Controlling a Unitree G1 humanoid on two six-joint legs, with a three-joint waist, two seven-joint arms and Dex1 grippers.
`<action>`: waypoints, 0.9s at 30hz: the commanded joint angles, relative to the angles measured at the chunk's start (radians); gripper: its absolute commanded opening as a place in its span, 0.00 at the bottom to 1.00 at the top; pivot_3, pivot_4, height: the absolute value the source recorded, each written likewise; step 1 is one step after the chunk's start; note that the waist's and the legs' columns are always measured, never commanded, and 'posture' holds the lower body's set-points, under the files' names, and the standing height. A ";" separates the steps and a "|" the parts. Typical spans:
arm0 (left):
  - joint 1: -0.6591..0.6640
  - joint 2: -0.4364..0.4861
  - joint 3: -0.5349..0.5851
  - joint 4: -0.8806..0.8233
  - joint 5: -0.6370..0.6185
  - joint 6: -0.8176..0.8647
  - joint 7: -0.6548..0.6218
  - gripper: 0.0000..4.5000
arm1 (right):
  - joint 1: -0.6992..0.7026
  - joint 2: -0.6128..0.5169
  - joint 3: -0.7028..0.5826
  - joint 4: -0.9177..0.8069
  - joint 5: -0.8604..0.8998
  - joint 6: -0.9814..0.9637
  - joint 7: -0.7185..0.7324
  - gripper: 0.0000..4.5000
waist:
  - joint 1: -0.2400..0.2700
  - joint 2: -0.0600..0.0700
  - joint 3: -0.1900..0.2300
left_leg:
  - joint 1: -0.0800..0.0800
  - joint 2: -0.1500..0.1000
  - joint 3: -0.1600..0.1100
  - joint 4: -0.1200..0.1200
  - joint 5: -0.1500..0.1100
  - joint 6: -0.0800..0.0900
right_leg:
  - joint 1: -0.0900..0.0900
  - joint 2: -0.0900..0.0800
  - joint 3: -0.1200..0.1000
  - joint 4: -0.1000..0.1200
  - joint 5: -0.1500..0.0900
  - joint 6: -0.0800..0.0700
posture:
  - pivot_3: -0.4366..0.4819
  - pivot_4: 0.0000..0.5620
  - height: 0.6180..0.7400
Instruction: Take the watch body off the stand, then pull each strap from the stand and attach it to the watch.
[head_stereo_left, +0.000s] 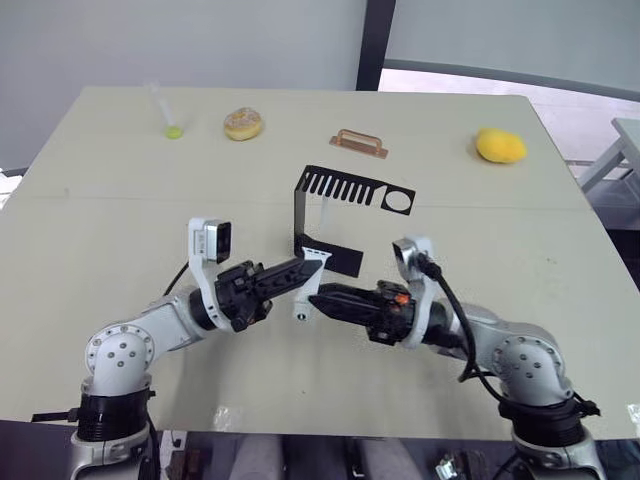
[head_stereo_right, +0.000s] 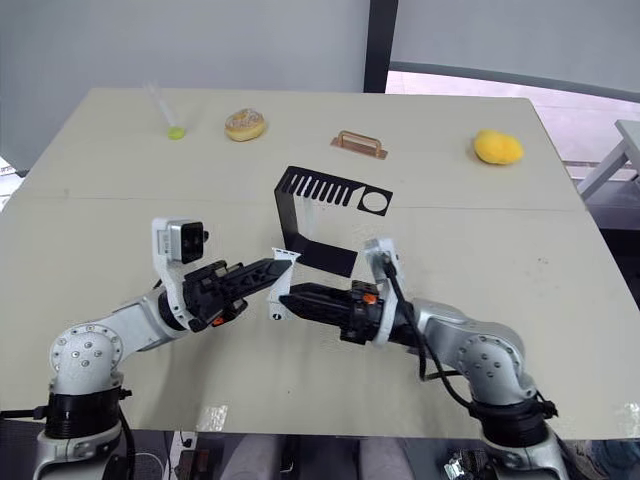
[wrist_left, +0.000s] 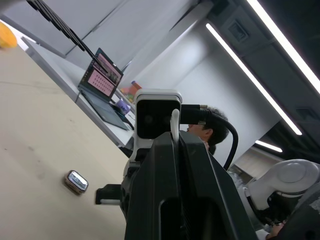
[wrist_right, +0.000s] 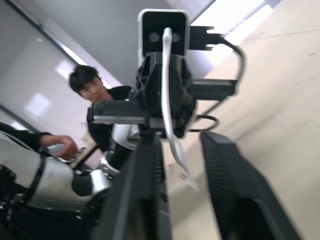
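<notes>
The black stand (head_stereo_left: 300, 212) sits mid-table, its slotted comb arm (head_stereo_left: 345, 186) reaching right. Just in front of it, my left gripper (head_stereo_left: 306, 268) is shut on a white strap (head_stereo_left: 301, 312), which hangs down from its fingertips. In the right wrist view the strap (wrist_right: 167, 95) runs down between the two spread fingers (wrist_right: 235, 195) of my right gripper (head_stereo_left: 322, 298), which is open around the strap's lower end. The watch body (wrist_left: 76, 181) lies flat on the table in the left wrist view, apart from both grippers.
Along the far side of the table lie a clear tube with a green tip (head_stereo_left: 172, 128), a doughnut (head_stereo_left: 243, 124), a copper handle bar (head_stereo_left: 359, 142) and a yellow fruit (head_stereo_left: 500, 145). A person (wrist_right: 95, 85) sits beyond the table edge, near a laptop (wrist_left: 102, 82).
</notes>
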 joint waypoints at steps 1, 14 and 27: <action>0.045 0.090 0.043 -0.077 0.177 -0.143 -0.100 0.00 | 0.091 -0.099 -0.116 -0.108 -0.132 -0.122 0.053 0.75 | 0.000 0.000 0.000 | 0.000 0.000 0.000 -0.001 0.000 0.000 | 0.000 0.000 0.000 -0.001 0.000 0.000 | 0.48 0.27 1.00; 0.384 0.265 0.344 0.114 0.643 -0.637 -0.262 0.00 | 0.683 -0.109 -0.615 0.123 -0.722 -0.867 0.155 0.99 | -0.001 0.000 0.000 | 0.002 0.000 0.002 -0.007 -0.001 0.001 | 0.002 0.000 0.002 -0.008 0.000 0.000 | 0.48 0.27 1.00; 0.436 0.238 0.406 0.098 0.627 -0.656 -0.245 0.00 | 0.844 -0.007 -0.818 0.376 -0.710 -1.032 0.158 0.99 | -0.004 0.002 0.000 | 0.005 0.000 0.003 -0.012 -0.003 0.002 | 0.003 -0.003 0.002 -0.009 -0.001 -0.004 | 0.48 0.27 1.00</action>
